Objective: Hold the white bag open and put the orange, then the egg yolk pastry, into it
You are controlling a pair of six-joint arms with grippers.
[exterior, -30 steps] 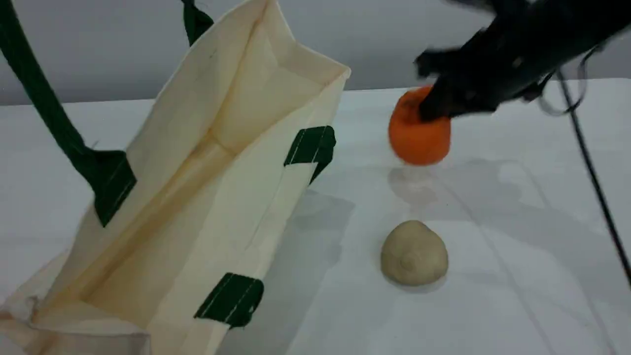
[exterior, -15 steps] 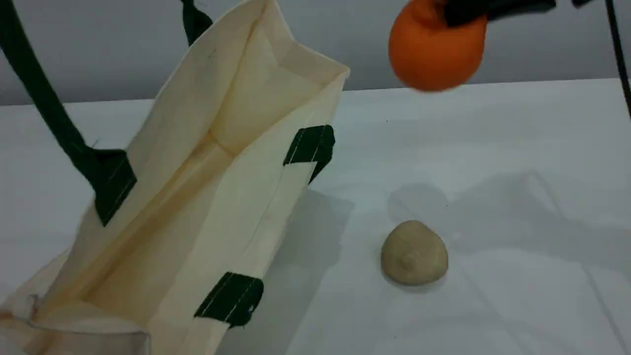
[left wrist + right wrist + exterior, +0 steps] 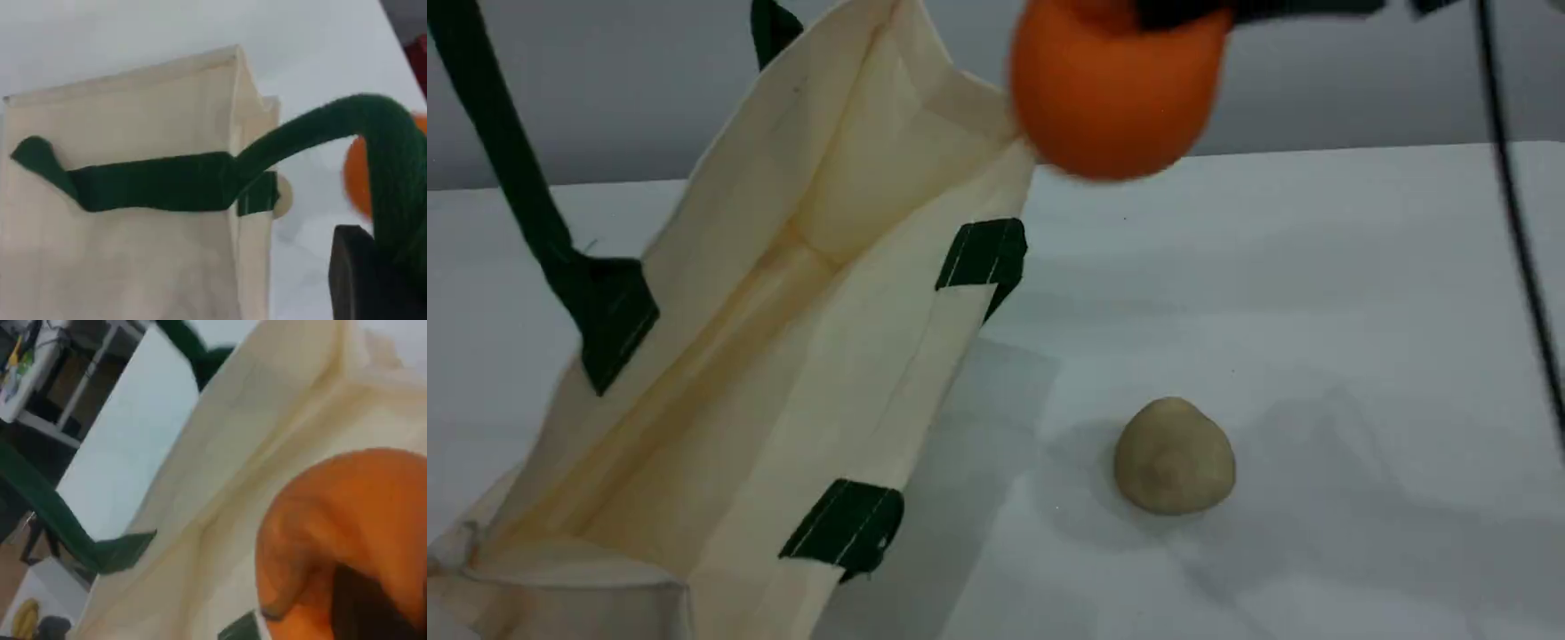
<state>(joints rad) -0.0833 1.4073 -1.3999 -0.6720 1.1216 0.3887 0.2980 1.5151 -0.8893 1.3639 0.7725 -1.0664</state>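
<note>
Nearest, at the lower left of the scene view, the bag stands on the counter with its mouth gaping toward the camera, and nothing shows inside it. Lower centre-right, the pastry sits untouched on the counter, well apart from the bag; it is the second item, so leaving it there makes sense for now. Further back, at the upper left, one green strap runs taut up out of the frame. The left wrist view shows why: the strap is draped over the left gripper, whose jaws are closed on it, pulling that side up so the mouth stays spread. The second strap lies flat along the bag's outer wall. Farthest and highest, at the top centre, the orange hangs clear of the counter from the right gripper, jaws clamped on its top, just over the bag's far right corner. Held that high, it should clear the rim; I judge the carry nearly done, with the release over the opening yet to come.
</note>
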